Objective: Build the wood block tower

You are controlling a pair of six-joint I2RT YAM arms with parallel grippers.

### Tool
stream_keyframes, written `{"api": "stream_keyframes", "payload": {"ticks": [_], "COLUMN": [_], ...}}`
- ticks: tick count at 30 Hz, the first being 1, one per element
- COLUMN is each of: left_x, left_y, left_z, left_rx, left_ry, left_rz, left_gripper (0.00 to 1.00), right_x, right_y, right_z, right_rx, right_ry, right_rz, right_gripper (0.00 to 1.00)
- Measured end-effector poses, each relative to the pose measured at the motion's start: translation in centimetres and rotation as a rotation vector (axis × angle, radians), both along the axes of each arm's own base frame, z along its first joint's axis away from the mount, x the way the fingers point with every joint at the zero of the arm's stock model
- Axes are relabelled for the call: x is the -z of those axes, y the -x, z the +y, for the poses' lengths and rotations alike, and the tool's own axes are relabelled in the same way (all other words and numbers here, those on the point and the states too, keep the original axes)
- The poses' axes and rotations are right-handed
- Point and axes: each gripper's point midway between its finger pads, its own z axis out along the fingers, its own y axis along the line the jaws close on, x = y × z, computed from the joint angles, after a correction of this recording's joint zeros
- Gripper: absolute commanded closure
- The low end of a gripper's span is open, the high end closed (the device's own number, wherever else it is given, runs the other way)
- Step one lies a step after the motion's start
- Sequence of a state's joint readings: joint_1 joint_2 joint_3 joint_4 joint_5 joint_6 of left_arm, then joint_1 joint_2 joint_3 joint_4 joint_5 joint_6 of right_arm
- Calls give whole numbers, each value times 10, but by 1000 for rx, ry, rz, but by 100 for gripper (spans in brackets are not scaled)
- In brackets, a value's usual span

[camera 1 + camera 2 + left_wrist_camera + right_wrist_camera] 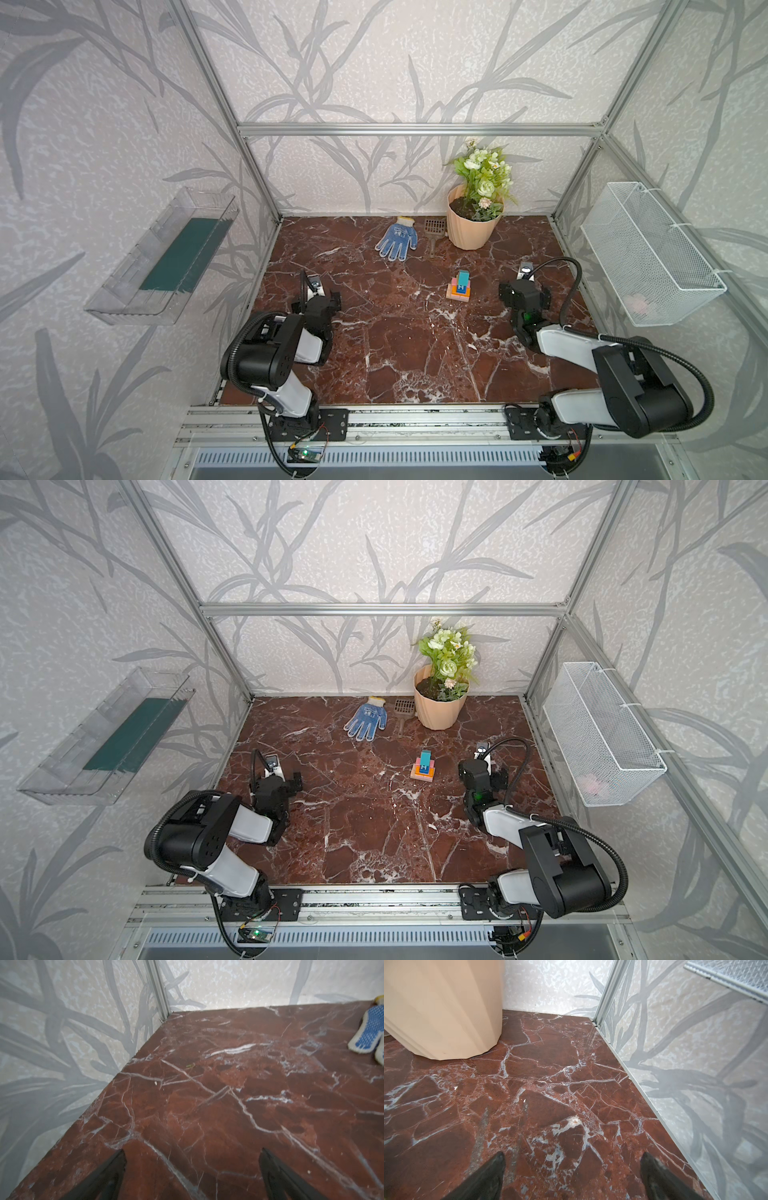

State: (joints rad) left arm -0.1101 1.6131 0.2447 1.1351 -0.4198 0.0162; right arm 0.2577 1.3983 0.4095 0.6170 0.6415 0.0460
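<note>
One red-brown marble table (395, 353) fills the floor of the enclosure. On its near edge stand the left arm (270, 357) and the right arm (615, 374), each folded over its own side in both top views. A clear tray (162, 257) hangs on the left wall and a white mesh basket (648, 253) on the right wall, both off the table. A ribbed peach pot (471, 232) with flowers stands upright at the back, right of centre; the right wrist view shows its wall (442, 1012) close ahead. A blue-dotted glove (397, 240) lies flat to the left of the pot, its fingertips showing at the edge of the left wrist view (372, 1030). A small scoop (433, 235) lies between glove and pot. The left gripper (192, 1153) hangs over bare marble with its fingers wide apart and nothing between them. The right gripper (572, 1155) is the same: fingers spread, nothing held. The tower (459, 286) stands upright right of centre (424, 766), in front of the pot, between the grippers and nearer the right one, touching neither. From bottom to top it has a tan base, pink and orange layers, a blue H cube and a teal piece.
</note>
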Motion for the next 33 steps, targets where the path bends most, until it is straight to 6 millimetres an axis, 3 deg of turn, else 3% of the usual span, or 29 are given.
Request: {"api": "stream_keyframes", "payload": {"ticks": [3,6,10,13,18,33], "left_x": [-18,-19,-18,-18,-18,-18], "left_y": [-11,-12,-12,-12,-12,-12], "left_z": [-1,-1,1,1,1,1], "left_rx": [-1,-2,-5,-5,-6,-6], "left_ry": [7,8,8,8,8,8], "left_rz": [-63,-69,-64,-62,-61,-61], "left_gripper": [1,1,1,1,1,1], "right_x": [10,28,23,31,25,30], "right_y": [-11,-15,-29,-28,-31,-28], "right_z": [7,16,14,20,31,38], "right_rx": [-56,-157,-251,-298,-359,-395], "right_ry": [16,-4,-85,-109,-128,-144], "right_rz": [-18,65,2,26,-13,18], "right_gripper": [1,1,1,1,1,1]}}
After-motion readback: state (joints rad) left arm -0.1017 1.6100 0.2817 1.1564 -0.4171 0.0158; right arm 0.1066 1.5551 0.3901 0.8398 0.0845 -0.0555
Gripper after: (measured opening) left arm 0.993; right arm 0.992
